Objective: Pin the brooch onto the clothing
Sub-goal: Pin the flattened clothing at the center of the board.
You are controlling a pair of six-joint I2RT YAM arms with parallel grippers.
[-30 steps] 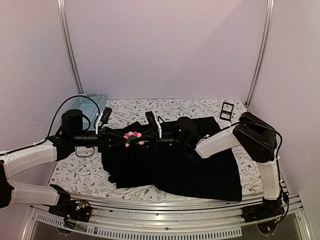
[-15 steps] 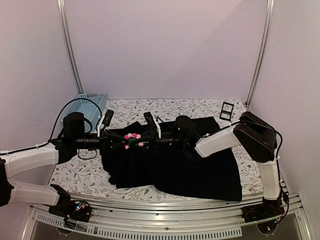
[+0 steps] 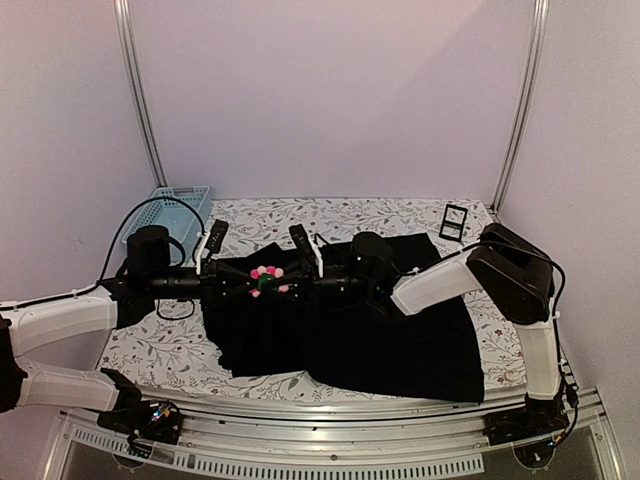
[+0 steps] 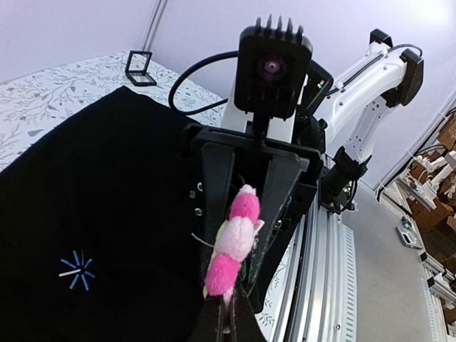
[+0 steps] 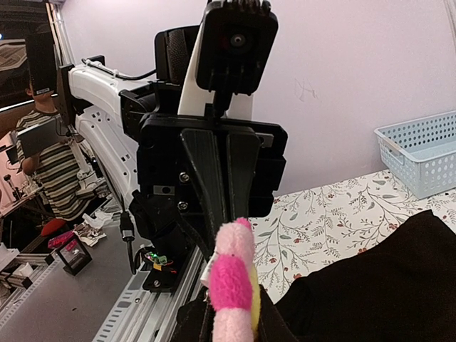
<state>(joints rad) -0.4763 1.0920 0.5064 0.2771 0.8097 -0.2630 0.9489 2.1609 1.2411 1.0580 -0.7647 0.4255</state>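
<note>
Centre blocked: left pincer (image 3: 248, 282) & right pincer (image 3: 292, 287) tip-to-tip, brooch (image 3: 266, 277) btwn. Upper left: blue basket (image 3: 182, 205). Upper right: black stand (image 3: 453, 221). Free room: surface (image 3: 150, 345) lower left, plus back strip btwn basket & stand.

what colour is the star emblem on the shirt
The star emblem is light blue, clearest from left wrist view.

the brooch (image 5: 229, 281) is cut off at the bottom edge of the right wrist view.
</note>
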